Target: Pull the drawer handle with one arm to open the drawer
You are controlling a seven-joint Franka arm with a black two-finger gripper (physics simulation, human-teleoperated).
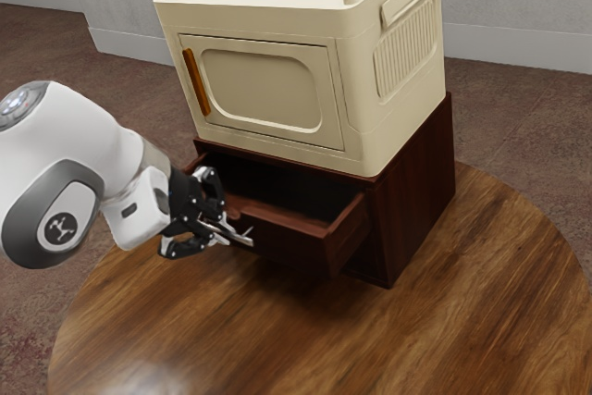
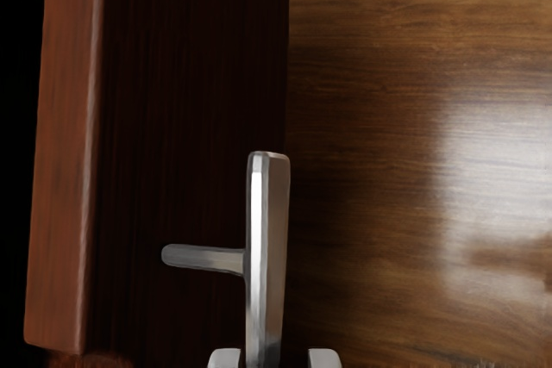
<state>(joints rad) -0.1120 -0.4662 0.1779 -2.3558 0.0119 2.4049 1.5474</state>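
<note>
The drawer [image 1: 282, 242] stands partly open, its dark interior visible, pulled out toward 8 o'clock in the exterior view from the lower cabinet [image 1: 407, 201]. The robot's arm [image 1: 79, 173] comes in from 9 o'clock and carries the tool [image 1: 225, 228] right up to the drawer front, level with the silver handle [image 2: 267, 256]. In the wrist view the two fingers [image 2: 226, 358] are parted, one on each side of the handle's bar, with a gap visible between the bar and one of them, so the tool is not clamped on it. A short stem [image 2: 203, 258] joins the bar to the drawer front.

Above, toward 12 o'clock in the exterior view, a cream box [image 1: 356, 150] sits on the cabinet. Its door [image 1: 268, 90] is shut, with an orange grip [image 1: 196, 82] at the door's 9 o'clock edge. Two raised rails stand on its top, and a ribbed panel [image 1: 405, 51] marks its side facing 3 o'clock. Everything rests on a round wooden counter [image 1: 305, 349], which catches a pale glare at 7 o'clock.
</note>
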